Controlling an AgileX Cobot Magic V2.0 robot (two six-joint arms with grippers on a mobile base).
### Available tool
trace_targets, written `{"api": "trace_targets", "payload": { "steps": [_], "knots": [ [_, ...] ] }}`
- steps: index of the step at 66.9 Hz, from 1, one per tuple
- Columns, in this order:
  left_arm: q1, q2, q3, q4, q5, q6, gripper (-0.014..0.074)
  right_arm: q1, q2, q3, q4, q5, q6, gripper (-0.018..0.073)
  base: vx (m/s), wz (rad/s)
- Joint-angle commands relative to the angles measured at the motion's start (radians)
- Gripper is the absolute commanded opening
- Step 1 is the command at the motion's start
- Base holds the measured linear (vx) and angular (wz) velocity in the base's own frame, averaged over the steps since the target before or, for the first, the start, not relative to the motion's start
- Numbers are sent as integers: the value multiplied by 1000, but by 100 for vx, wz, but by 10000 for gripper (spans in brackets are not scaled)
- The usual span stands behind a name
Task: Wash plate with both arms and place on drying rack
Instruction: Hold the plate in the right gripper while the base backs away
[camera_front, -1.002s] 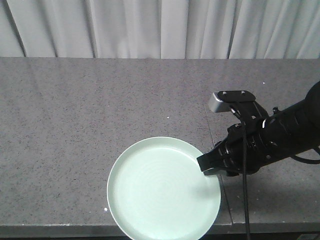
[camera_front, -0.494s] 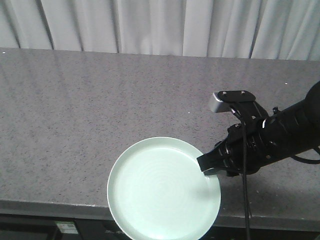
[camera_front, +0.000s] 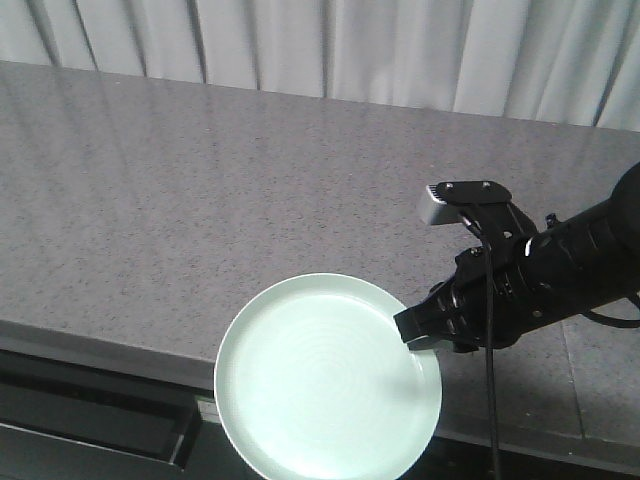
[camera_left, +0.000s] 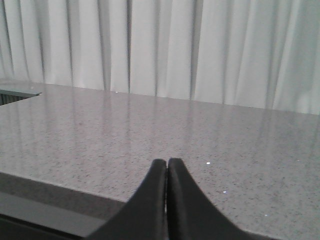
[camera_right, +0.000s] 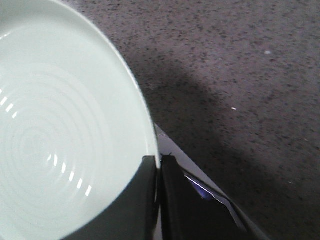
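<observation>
Plate (camera_front: 328, 375) farther beyond counter edge (camera_front: 100, 348)

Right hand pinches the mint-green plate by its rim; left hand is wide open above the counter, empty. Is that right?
Not quite. The left hand is shut, fingers pressed together, as the left wrist view shows. It is empty above the counter, and the right hand does pinch the plate by its rim.

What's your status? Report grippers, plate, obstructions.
Right gripper shut on plate rim. Left gripper shut, empty. Plate held over counter's front edge. Drying rack partly in sight at far left of left wrist view.
</observation>
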Motion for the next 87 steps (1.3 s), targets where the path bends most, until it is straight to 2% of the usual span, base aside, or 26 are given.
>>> {"api": "trace_targets", "payload": {
  "steps": [1, 87],
  "knots": [
    [-3, -14, -27, -1, -75, 1, -6, -1, -32, -26, 34, -23, -4, -1, -8, 38],
    [-3, -14, -27, -1, -75, 1, -6, -1, -32, -26, 34, -22, -4, -1, -9, 39]
  ]
}}
